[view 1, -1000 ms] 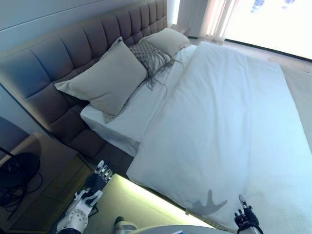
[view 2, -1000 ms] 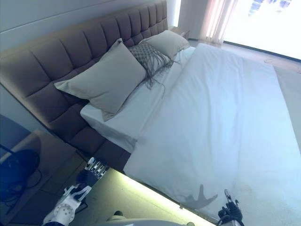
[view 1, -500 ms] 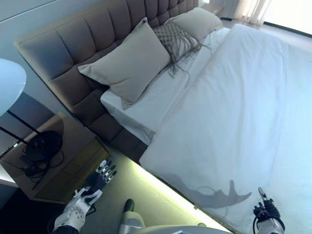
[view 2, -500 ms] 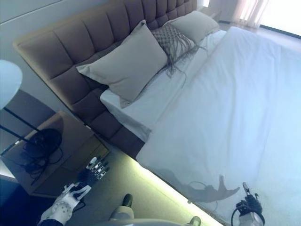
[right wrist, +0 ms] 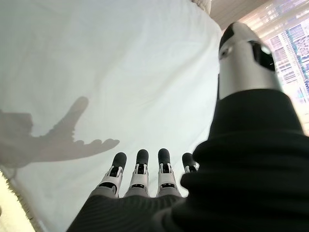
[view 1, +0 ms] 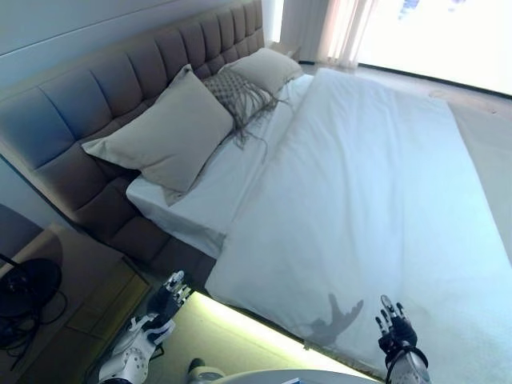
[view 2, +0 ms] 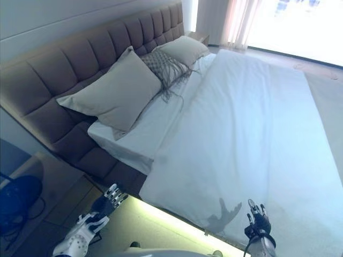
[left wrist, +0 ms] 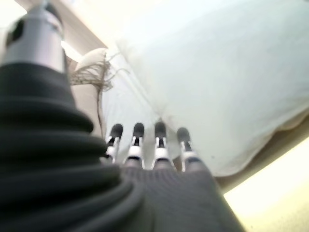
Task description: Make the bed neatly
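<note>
- The bed [view 1: 104, 152] fills most of the frame; its white duvet [view 1: 376, 184] lies spread smooth across the middle and right, so I judge the task nearly done.
- The pillows [view 1: 164, 128] lean at the headboard, upper left; the near duvet corner may still need squaring.
- My left robot hand [view 1: 170, 294] hangs at lower left, fingers straight, empty.
- My right robot hand [view 1: 394, 326] hovers at bottom right, fingers spread, holding nothing.

Left hand [view 1: 170, 294] low at lower left, fingers straight, holding nothing; right hand [view 1: 395, 329] raised at lower right, fingers extended and spread, empty.
</note>
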Available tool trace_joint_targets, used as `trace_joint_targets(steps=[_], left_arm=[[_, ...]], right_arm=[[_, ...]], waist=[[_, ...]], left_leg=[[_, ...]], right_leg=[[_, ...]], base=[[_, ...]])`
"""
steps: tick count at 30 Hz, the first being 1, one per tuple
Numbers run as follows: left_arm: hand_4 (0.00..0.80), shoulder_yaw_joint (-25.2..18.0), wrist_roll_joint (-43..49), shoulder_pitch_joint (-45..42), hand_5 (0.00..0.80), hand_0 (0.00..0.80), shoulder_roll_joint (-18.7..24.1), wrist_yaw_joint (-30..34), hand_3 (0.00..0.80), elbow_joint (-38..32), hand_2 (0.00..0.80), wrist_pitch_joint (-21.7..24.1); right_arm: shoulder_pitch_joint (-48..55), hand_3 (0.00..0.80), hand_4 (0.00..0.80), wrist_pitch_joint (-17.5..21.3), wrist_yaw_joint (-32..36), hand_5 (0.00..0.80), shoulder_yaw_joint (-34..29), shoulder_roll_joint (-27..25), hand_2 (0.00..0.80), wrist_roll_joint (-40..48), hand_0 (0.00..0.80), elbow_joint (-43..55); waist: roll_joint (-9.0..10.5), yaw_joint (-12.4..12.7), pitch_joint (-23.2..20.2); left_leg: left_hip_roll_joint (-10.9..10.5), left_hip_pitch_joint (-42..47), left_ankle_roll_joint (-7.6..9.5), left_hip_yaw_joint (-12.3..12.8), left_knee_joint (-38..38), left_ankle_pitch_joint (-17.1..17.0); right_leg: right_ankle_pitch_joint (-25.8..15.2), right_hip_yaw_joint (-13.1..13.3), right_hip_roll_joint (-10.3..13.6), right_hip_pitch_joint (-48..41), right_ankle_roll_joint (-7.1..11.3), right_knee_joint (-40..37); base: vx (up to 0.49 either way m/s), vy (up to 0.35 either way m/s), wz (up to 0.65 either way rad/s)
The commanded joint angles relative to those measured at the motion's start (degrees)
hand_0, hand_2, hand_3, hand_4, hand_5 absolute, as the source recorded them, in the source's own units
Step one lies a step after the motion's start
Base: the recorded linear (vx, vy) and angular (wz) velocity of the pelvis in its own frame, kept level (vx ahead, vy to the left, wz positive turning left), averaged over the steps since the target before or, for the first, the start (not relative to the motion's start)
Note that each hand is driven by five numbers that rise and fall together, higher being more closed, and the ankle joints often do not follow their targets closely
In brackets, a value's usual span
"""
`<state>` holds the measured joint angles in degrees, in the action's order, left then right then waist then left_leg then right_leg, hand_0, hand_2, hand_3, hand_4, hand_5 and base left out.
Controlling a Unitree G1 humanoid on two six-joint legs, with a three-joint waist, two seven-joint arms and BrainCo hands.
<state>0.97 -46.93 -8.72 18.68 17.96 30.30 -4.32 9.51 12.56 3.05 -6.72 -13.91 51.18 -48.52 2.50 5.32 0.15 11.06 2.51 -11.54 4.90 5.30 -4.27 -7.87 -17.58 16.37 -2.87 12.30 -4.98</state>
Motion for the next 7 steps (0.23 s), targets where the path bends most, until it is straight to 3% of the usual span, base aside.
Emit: trace_joint_targets(steps=[1, 7], left_arm=[[0.000, -2.15, -0.37, 1.90, 0.000, 0.000, -0.09, 0.18, 0.000, -1.95, 0.000, 2.42], [0.000, -2.41, -0.46, 1.71, 0.000, 0.000, -0.03, -0.64, 0.000, -2.41, 0.000, 1.40]], right_arm=[[-2.04, 0.000, 0.000, 2.30, -0.38, 0.000, -1.18, -1.23, 0.000, 0.50, 0.000, 3.81], [-2.07, 0.000, 0.000, 1.89, -0.50, 0.000, -0.73, -1.12, 0.000, 1.19, 0.000, 4.51]], waist=[[-0.45, 0.36, -0.66], [-0.59, 0.45, -0.85]], left_leg=[[-1.27, -0.82, 5.23, 1.69, -0.87, -0.69], [-1.32, -0.99, 5.17, 1.55, -0.89, -0.69]], right_leg=[[0.00, 0.27, 1.56, -0.91, 1.61, 3.17], [0.11, 0.10, 1.47, -1.01, 1.54, 2.99]], base=[[0.000, 0.000, 0.00], [0.000, 0.000, 0.00]])
